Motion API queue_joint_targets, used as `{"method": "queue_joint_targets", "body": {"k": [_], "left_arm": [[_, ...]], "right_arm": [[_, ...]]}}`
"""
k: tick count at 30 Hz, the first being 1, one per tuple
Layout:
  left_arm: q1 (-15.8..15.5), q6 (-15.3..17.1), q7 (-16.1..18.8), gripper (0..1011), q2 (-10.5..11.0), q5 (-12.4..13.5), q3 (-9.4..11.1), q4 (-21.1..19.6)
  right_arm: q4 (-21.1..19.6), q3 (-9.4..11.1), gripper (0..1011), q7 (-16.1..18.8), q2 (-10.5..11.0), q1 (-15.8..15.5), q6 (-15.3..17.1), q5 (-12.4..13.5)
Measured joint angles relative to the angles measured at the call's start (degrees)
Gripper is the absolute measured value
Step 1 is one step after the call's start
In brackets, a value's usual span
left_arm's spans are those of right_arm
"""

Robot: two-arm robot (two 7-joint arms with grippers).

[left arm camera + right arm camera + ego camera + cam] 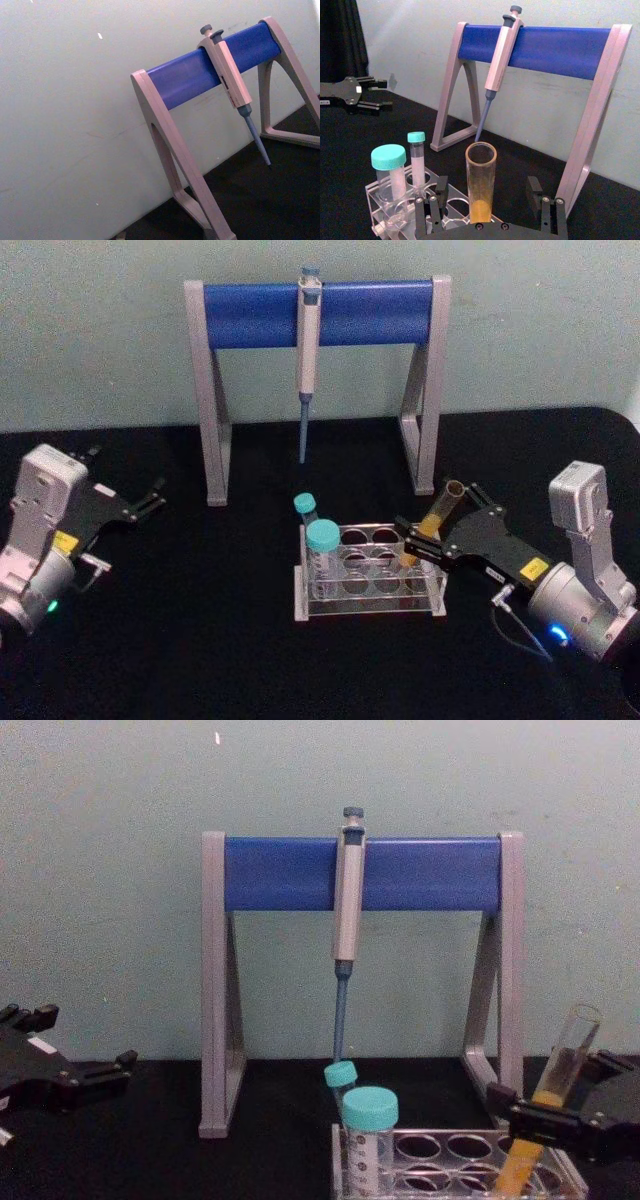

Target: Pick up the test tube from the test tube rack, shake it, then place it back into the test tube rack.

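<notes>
The test tube (480,175) leans in a right-end hole of the test tube rack (370,606), with the right gripper (437,515) jaws apart on either side, not touching it. The left gripper (384,93) hangs far left above the tabletop (230,640), jaws apart.

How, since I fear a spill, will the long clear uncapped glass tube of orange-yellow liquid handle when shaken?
Open-topped, the slim glass test tube could slosh liquid out if shaken hard, as it is about half full. Its smooth glass looks slippery and fragile, so the right gripper, open around it, probably needs a firm yet gentle hold.
</notes>
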Motion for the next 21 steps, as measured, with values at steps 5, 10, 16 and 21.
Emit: {"method": "queue_joint_targets", "body": {"k": [5, 10, 16, 21], "left_arm": [[0.0, 0.0, 0.0, 1001, 0.0, 0.0, 0.0, 0.0], [0.0, 0.0, 0.0, 1001, 0.0, 0.0, 0.0, 0.0], [0.0, 0.0, 0.0, 1002, 0.0, 0.0, 0.0, 0.0], [0.0, 0.0, 0.0, 1001, 0.0, 0.0, 0.0, 0.0]], "right_arm": [[-0.04, -0.02, 1000, -0.06, 0.02, -0.02, 0.0, 0.04], [-0.07, -0.02, 902, -0.11, 0.04, -0.04, 0.0, 0.07], [-0.1, -0.02, 738, -0.17, 0.07, -0.07, 0.0, 0.1], [-0.13, -0.02, 586, -0.19, 0.09, -0.09, 0.0, 0.13]]}}
